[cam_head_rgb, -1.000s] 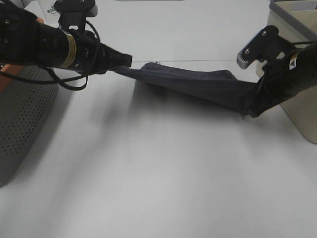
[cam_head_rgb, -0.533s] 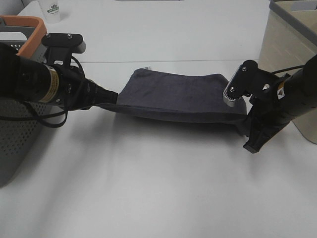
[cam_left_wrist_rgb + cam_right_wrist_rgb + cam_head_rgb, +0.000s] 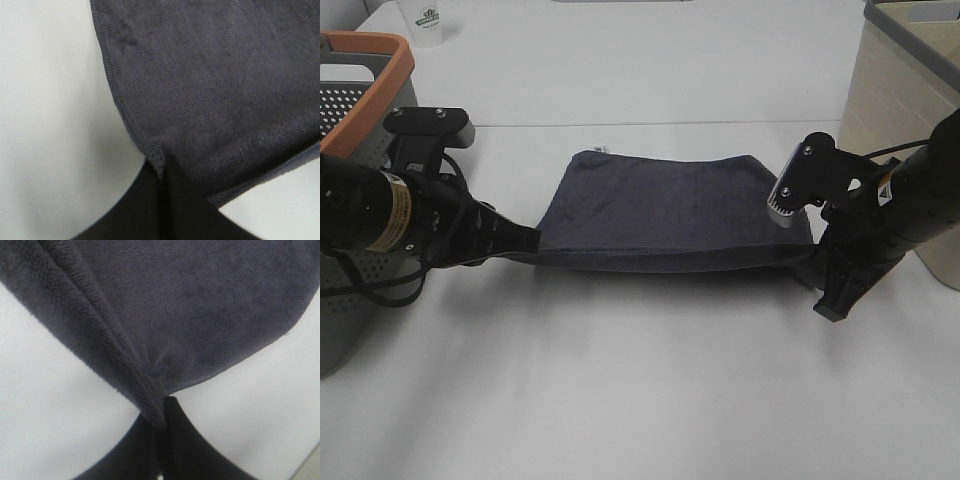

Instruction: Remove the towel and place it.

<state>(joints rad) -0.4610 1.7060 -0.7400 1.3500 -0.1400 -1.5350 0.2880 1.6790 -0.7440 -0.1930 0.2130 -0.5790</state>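
So the jaws on the left gripper (image 3: 163,172) are clamped tight on one near corner of the towel (image 3: 670,210); the left wrist view shows the stitched hem bunching right into the pinch. Same on the right gripper (image 3: 163,407), whose jaws are clenched on the other near corner with the hem folded over as it goes in. Between the two, the towel's near edge is pulled into a fairly taut line just above the counter (image 3: 650,400). The rest slopes away and looks like it's lying on the counter at the far edge, where the little white tag (image 3: 602,150) sticks out. It sits roughly mid-counter, between the grey basket with the orange rim (image 3: 370,40) on the left and the beige bin (image 3: 890,90) on the right, and it's not in either one. Handling-wise I'd guess it's light, soft and totally floppy, with no stiffness at all, so it sags wherever it isn't held. The plush pile probably grips fine, but a corner pinch is a small bite. Corners on the hem seem the right place to hold it, since the stitching gives the jaws something thicker to hang onto, and keeping both ends apart should stop it folding up.
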